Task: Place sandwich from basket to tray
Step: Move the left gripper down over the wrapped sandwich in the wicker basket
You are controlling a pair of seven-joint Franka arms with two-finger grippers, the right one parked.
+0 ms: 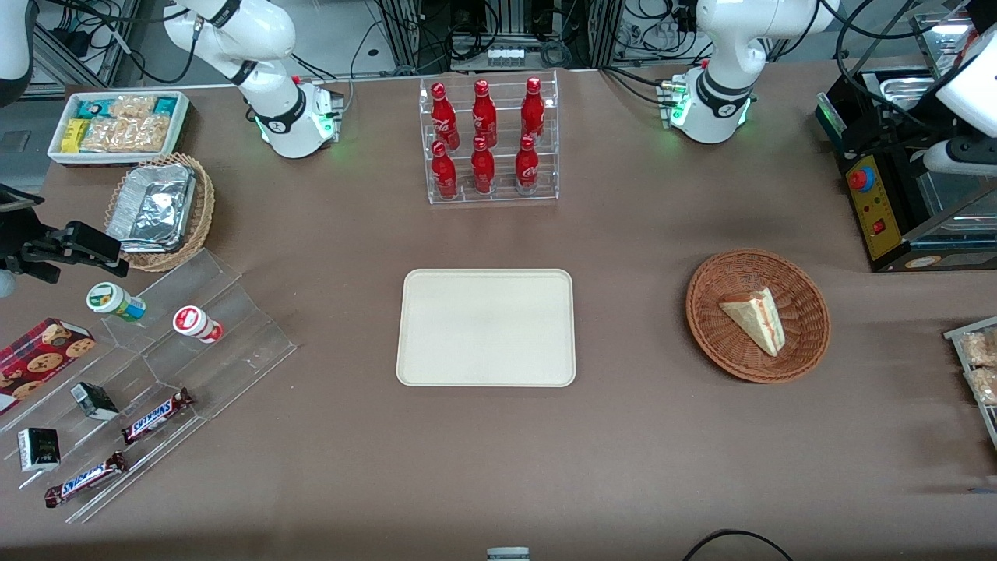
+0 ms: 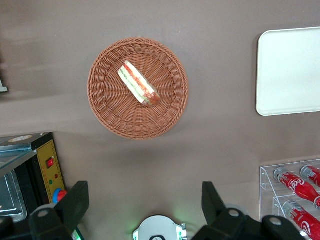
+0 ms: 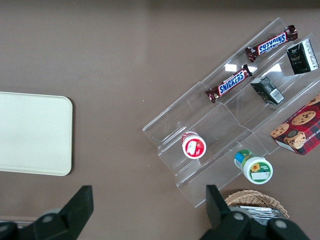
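I saw a clear rack of red cola bottles (image 1: 492, 140) standing upright in two rows, midway along the table and farthest from the front camera. Toward the parked arm's end lay a white bin of snack packets (image 1: 118, 125), and nearer the camera a tan wicker basket (image 1: 160, 210) holding foil containers. A clear stepped stand (image 1: 156, 374) carried two Snickers bars (image 1: 158, 414), two small pots (image 1: 198, 324) and a cookie box (image 1: 39, 358). Toward the working arm's end I noted a black machine (image 1: 880, 210) with a red button.
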